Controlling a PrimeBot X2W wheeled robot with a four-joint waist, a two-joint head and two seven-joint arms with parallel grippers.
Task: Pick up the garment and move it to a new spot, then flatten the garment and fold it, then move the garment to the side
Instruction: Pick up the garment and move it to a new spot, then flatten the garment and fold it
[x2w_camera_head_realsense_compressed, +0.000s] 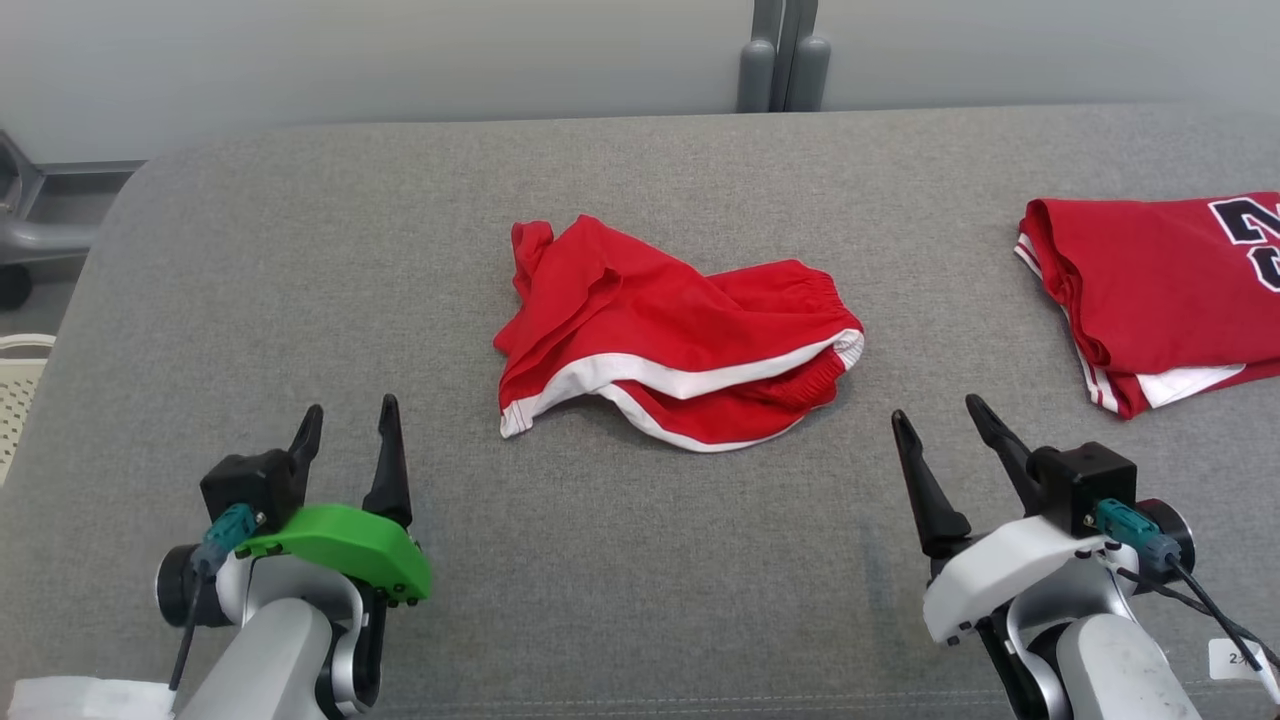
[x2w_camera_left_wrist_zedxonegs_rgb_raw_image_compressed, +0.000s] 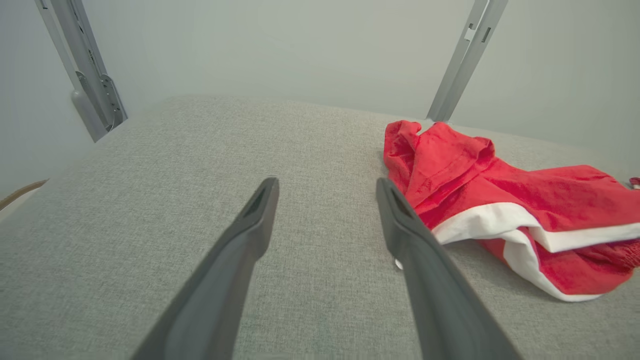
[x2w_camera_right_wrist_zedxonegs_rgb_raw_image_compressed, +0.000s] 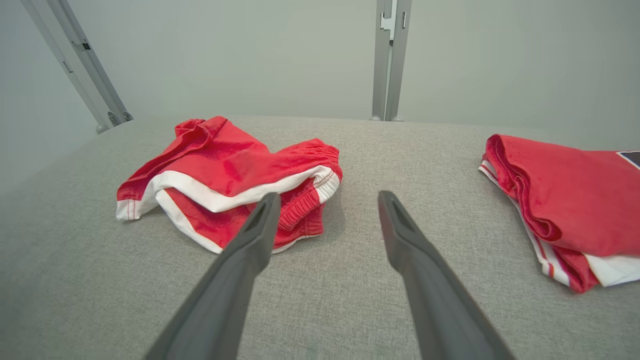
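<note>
Nearest me the left gripper (x2w_camera_head_realsense_compressed: 350, 405) and right gripper (x2w_camera_head_realsense_compressed: 935, 407) hover spread and empty over the surface (x2w_camera_head_realsense_compressed: 640, 560), the crumpled red shorts (x2w_camera_head_realsense_compressed: 680, 340) lying untouched mid-surface beyond, so pickup looks unstarted and next wants a reach to pinch cloth.

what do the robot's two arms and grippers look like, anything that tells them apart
The left gripper and right gripper each have two long, dark, tapering fingers, a black block with a teal plug and a thin dark cable, and a pale silver-grey forearm. The left one carries a bright green cover. The right one carries a white cover, with a small white label beside its forearm.
</note>
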